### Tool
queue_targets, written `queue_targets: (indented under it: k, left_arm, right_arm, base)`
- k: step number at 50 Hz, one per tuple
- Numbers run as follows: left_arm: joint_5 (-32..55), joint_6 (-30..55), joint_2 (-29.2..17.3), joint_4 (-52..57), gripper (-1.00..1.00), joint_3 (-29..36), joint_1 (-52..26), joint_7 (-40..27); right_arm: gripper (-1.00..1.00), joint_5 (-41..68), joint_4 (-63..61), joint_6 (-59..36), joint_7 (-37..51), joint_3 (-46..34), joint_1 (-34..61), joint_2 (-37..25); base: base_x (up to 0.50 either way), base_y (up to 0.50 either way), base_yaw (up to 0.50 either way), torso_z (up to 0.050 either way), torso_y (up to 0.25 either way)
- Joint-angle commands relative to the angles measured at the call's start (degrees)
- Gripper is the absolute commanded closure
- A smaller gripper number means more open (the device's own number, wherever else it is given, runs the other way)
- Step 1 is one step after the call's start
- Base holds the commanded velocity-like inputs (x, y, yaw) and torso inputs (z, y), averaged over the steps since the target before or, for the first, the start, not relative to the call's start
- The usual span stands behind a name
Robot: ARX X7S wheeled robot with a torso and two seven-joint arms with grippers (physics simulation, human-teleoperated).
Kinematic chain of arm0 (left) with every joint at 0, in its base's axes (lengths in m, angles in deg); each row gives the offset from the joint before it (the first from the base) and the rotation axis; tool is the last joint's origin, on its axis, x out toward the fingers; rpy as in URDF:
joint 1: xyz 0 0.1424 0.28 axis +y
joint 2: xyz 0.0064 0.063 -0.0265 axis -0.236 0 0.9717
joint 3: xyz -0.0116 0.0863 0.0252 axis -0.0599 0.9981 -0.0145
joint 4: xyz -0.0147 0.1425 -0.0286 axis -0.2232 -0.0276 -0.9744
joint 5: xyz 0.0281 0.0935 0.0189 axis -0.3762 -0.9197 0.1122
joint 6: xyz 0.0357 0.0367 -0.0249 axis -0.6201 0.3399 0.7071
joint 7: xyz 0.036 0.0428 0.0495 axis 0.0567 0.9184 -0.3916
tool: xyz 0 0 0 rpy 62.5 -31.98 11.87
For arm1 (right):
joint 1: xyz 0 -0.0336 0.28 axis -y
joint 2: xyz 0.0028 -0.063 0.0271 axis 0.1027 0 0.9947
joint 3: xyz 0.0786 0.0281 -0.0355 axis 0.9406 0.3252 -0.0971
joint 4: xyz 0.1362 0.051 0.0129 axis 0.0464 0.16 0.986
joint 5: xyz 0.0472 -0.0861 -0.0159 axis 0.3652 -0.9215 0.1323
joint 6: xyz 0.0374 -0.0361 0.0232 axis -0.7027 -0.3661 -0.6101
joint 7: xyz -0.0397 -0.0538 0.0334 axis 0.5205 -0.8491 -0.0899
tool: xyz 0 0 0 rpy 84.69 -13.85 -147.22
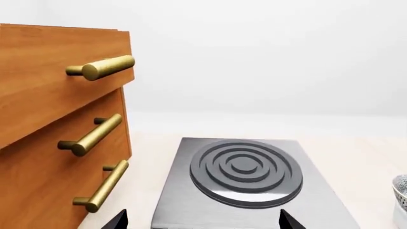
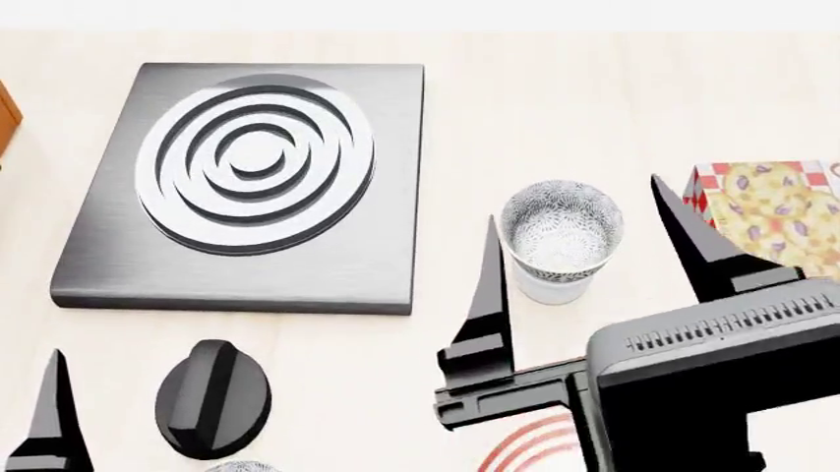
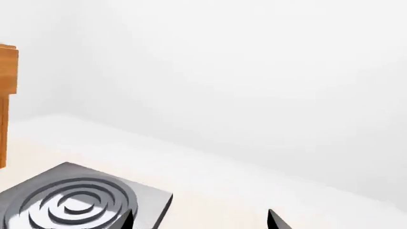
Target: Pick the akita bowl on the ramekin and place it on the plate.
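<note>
The akita bowl (image 2: 562,228) is seated upright on the ramekin (image 2: 553,285), on the counter (image 2: 552,118) beside the stove plate (image 2: 250,182). The right hand (image 2: 597,261) is held released, its two fingers spread with nothing between them. Red rings of the plate (image 2: 532,447) are visible beneath that hand. The left hand (image 1: 200,220) is also released, near the black knob (image 2: 212,398).
</note>
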Motion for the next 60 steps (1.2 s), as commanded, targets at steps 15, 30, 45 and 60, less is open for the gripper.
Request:
queue_targets:
  k: [15, 30, 45, 60]
  left_arm:
    - [3.9, 2.8, -0.4, 0.4, -1.0, -2.0, -0.6, -1.0]
    - [4.0, 2.0, -0.9, -0.4, -1.0, -1.9, -0.9, -1.8]
    - [4.8, 1.9, -1.4, -0.6, -1.0, -1.9, -1.0, -2.6]
    - [5.5, 1.9, -2.0, -1.1, -1.0, -2.1, -1.2, -3.3]
  right_arm:
    - [-1.0, 0.0, 31.4, -9.7, -26.4, -21.5, 40.6, -11.3]
    - [-1.0, -6.2, 50.0, -4.0, -40.6, -37.1, 53.2, -10.4]
    - [-1.0, -9.4, 61.8, 0.9, -48.5, -44.5, 58.5, -8.2]
    - [-1.0, -10.9, 81.4, 6.2, -53.1, -48.1, 63.8, -1.5]
  base:
    - [0.0, 0.0, 0.0, 0.0, 0.0]
    - [0.0, 0.0, 0.0, 0.0, 0.0]
    - [0.0, 0.0, 0.0, 0.0, 0.0]
    - [0.0, 0.0, 0.0, 0.0, 0.0]
